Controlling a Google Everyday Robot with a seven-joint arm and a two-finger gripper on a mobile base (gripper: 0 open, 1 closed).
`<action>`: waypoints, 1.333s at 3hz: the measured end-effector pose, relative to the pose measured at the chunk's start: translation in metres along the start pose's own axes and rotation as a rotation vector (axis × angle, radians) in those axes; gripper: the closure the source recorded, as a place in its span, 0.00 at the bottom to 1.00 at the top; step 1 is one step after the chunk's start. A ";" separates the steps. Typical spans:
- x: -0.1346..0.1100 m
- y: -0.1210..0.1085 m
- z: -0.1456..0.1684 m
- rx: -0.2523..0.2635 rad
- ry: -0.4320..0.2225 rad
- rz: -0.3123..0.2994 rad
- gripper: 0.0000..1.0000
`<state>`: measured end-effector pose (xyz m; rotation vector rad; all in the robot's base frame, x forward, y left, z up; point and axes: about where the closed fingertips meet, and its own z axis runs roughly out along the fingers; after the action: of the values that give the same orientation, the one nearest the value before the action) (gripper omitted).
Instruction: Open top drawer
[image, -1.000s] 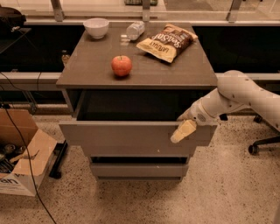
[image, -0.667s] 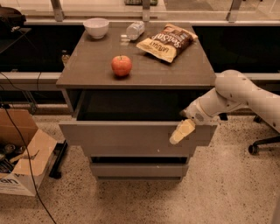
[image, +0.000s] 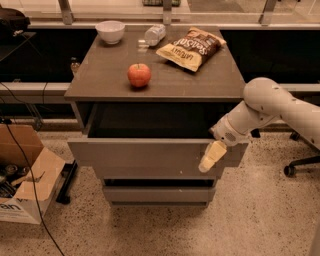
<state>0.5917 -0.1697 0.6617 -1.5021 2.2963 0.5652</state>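
Observation:
The top drawer is the widest grey-brown front of the cabinet. It stands pulled out toward me, with its dark inside showing under the tabletop. My gripper is at the right end of that drawer front, against its upper edge, and its cream tip hangs down over the front face. My white arm reaches in from the right.
On the tabletop lie a red apple, a white bowl, a plastic bottle and a chip bag. Two narrower drawer fronts sit below. A cardboard box stands at left and a chair base at right.

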 end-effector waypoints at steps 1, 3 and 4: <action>0.012 0.019 -0.006 -0.045 0.057 -0.007 0.15; 0.015 0.060 -0.015 -0.114 0.105 -0.045 0.61; 0.019 0.088 -0.017 -0.147 0.100 -0.013 0.66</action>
<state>0.5021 -0.1612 0.6794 -1.6474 2.3630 0.6833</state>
